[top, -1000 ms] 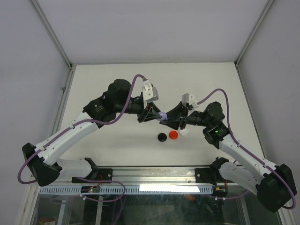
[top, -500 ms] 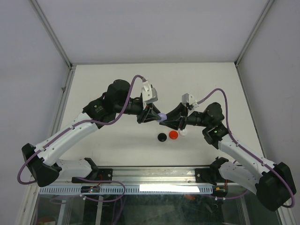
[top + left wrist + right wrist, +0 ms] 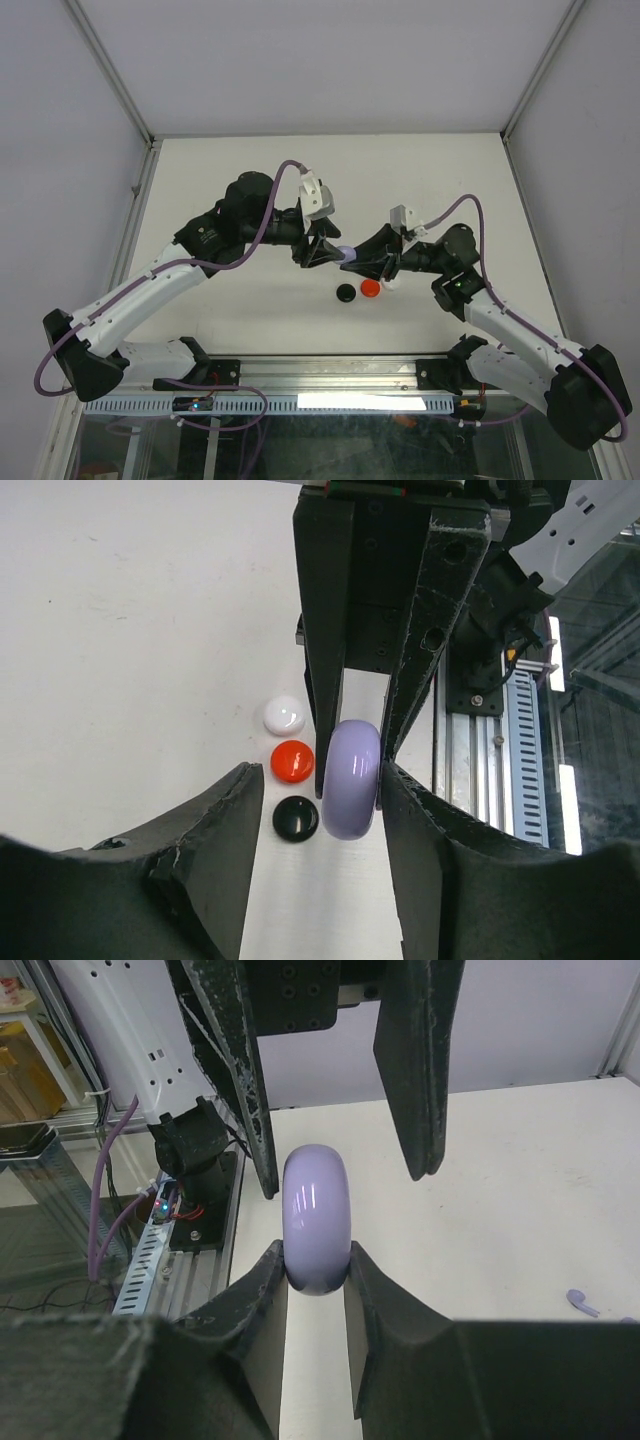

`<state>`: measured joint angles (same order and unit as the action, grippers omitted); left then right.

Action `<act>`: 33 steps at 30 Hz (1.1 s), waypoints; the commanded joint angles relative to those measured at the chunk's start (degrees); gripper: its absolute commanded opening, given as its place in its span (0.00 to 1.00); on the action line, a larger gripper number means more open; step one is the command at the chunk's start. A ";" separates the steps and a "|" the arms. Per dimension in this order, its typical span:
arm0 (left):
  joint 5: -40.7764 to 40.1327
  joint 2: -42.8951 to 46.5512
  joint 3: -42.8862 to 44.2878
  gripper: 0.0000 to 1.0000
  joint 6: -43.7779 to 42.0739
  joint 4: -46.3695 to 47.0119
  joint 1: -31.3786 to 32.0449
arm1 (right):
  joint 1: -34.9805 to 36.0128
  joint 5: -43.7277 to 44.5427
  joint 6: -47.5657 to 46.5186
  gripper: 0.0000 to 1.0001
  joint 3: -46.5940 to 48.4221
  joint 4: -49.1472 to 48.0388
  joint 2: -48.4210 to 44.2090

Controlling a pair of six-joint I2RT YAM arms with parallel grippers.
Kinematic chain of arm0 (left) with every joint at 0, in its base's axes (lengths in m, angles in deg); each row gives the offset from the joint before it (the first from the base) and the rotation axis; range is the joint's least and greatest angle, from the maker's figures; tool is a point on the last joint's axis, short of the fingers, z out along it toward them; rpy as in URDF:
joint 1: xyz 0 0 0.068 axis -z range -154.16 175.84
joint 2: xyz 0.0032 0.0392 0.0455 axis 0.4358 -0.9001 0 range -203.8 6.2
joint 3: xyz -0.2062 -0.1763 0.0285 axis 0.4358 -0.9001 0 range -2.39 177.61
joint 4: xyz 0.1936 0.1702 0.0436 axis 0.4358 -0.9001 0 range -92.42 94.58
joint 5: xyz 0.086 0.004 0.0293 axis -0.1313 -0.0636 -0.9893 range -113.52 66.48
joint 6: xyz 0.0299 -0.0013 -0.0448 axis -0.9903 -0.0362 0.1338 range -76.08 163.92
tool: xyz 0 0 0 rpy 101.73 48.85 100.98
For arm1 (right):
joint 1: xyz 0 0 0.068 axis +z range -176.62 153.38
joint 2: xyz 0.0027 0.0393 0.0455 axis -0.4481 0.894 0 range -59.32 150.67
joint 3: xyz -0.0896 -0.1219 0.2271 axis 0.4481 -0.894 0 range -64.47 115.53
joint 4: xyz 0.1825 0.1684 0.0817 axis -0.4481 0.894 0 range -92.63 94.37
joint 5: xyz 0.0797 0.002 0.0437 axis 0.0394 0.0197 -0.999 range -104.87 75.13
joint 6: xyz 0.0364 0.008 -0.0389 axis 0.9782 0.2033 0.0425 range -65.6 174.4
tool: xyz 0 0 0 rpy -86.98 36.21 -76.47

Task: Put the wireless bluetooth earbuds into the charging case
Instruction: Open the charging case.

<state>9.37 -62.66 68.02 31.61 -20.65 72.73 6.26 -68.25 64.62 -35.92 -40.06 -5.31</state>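
Note:
A lavender puck-shaped charging case (image 3: 316, 1218) hangs on edge above the table, closed, and my right gripper (image 3: 315, 1255) is shut on its two flat faces. From the opposite side my left gripper (image 3: 322, 776) straddles the same case (image 3: 351, 778) with its jaws open. One finger stands well clear of it and the other lies close beside it. In the top view the two grippers meet at the case (image 3: 347, 254) over the table's middle. Two small lavender earbuds lie on the table in the right wrist view.
Under the grippers three small round cases lie in a row on the table: black (image 3: 346, 292), red (image 3: 370, 288) and white (image 3: 392, 282). The metal rail (image 3: 330, 375) with both arm bases runs along the near edge.
My left gripper's jaws have spread apart and let go of the lavender case. The right gripper stays clamped on it, and both arms have barely moved.

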 commanded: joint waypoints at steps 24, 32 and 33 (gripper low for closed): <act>-1.40 -0.80 -1.40 0.55 4.96 7.43 -0.77 | 0.38 2.73 6.36 0.00 -6.27 -19.22 -1.21; -2.56 -0.63 -1.99 0.53 9.42 11.86 -1.73 | 0.34 2.76 6.77 0.00 -7.64 -20.89 -1.45; -2.48 -0.65 -2.11 0.53 9.94 12.40 -1.87 | 0.36 2.77 6.88 0.00 -7.89 -21.25 -1.40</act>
<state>9.02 -63.35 66.14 38.38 -15.32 71.90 6.24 -64.67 70.65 -43.39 -56.08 -5.59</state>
